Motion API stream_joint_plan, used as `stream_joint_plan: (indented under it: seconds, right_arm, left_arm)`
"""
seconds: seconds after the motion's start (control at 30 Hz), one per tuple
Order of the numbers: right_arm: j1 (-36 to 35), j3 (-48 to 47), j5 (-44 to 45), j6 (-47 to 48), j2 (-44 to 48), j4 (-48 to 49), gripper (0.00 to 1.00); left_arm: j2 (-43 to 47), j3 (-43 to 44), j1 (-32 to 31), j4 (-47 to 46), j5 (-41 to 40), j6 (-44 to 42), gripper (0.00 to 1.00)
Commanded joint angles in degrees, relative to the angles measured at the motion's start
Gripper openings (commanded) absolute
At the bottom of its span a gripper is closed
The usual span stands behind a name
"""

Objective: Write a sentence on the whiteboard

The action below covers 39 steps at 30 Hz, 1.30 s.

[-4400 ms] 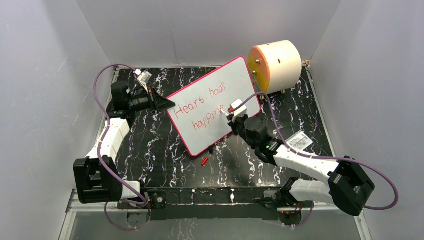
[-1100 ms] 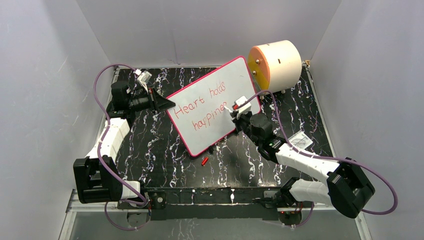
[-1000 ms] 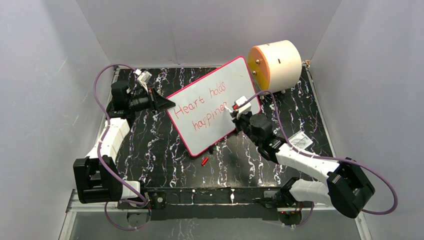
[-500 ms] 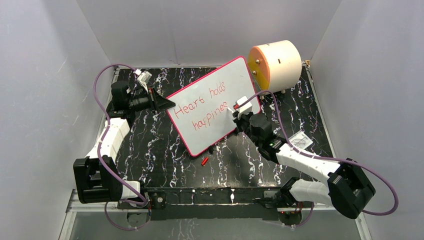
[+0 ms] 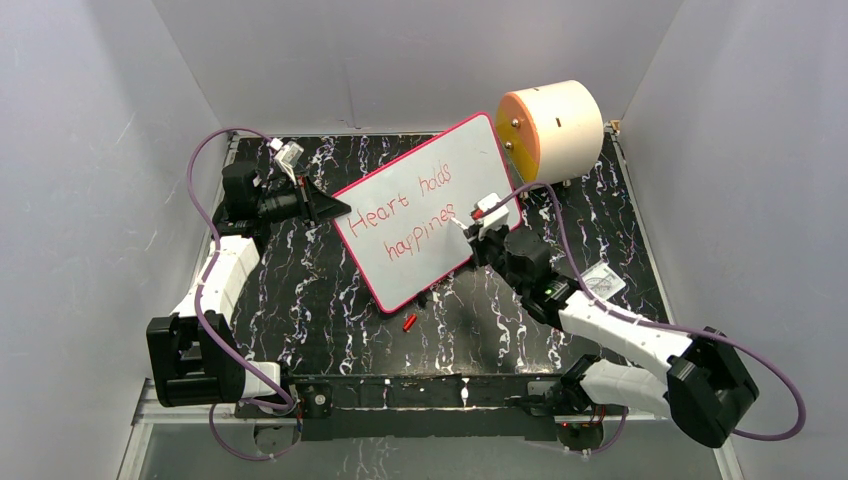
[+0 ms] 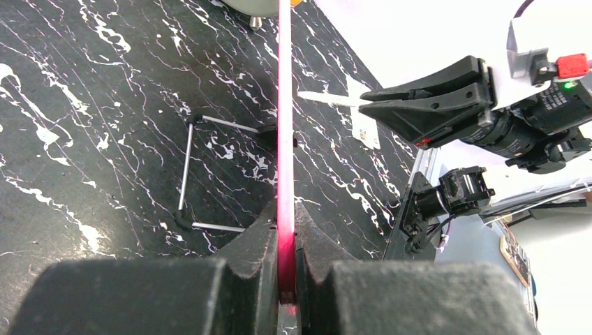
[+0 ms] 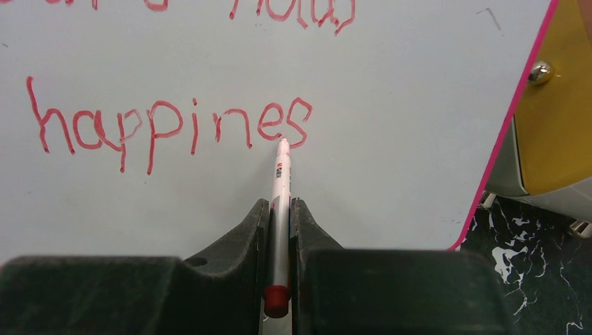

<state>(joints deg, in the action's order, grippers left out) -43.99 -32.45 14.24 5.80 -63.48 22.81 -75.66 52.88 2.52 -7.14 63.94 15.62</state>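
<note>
Black desk (image 5: 330, 300) with white marbling, closed in by plain grey walls on three sides.

Item 1: whiteboard (image 5: 455, 160), white with a thin pink-red rim and rounded corners. It is propped up at the middle of the desk, set at a slant, written face toward the right arm.

Item 2: sentence (image 5: 408, 220), red marker script on the whiteboard's face in two slanted lines. The upper line reads "Heart holds" and the lower line "happines".

Item 3: left hand (image 6: 285, 216), at the whiteboard's left edge. Both fingers are pressed together on the pink rim, gripping the board edge-on.

Item 4: right hand (image 7: 279, 206), in front of the whiteboard's lower right part. Its fingers are clamped on the marker.

Item 5: marker (image 7: 280, 181), white barrel with a red end. It points at the whiteboard, tip just off the face at the foot of the final "s".

Item 6: cream cylinder (image 5: 560, 125) with an orange face, lying on its side just beyond the whiteboard's far right corner.

Item 7: small red cap (image 5: 409, 322), loose on the desk just in front of the whiteboard's near corner.

Item 8: white printed card (image 5: 603, 283), flat on the desk to the right of the whiteboard, well apart from it.

Item 9: thin wire stand (image 6: 188, 174), on the desk behind the whiteboard, one end meeting the board's back.
</note>
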Motion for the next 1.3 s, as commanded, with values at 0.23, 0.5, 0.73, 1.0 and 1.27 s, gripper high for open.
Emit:
stream_joint_plan:
  seconds: [0.23,0.5,0.73,1.0,1.27]
  right_arm:
    - [2.76,0.48,5.29,-0.71,3.29,7.01,0.00]
    - [3.40,-1.41,2.35,0.34,0.63,7.96,0.00]
    - [3.58,-2.12,1.91,0.95,-1.05,9.31,0.00]
    - [3.97,-2.92,1.69,1.38,-2.51,10.30,0.00]
    - [4.34,-3.91,1.22,1.66,-4.22,11.21,0.00]
  left_arm:
    - [-0.54,0.37,-0.63,3.15,1.53,-1.51,0.00]
    - [-0.54,0.38,-0.71,3.18,1.62,-1.46,0.00]
    - [-0.63,0.38,-0.66,3.16,1.65,-1.47,0.00]
    - [-0.72,0.38,-0.66,3.18,1.67,-1.42,0.00]
    - [-0.72,0.38,-0.68,3.17,1.71,-1.47,0.00]
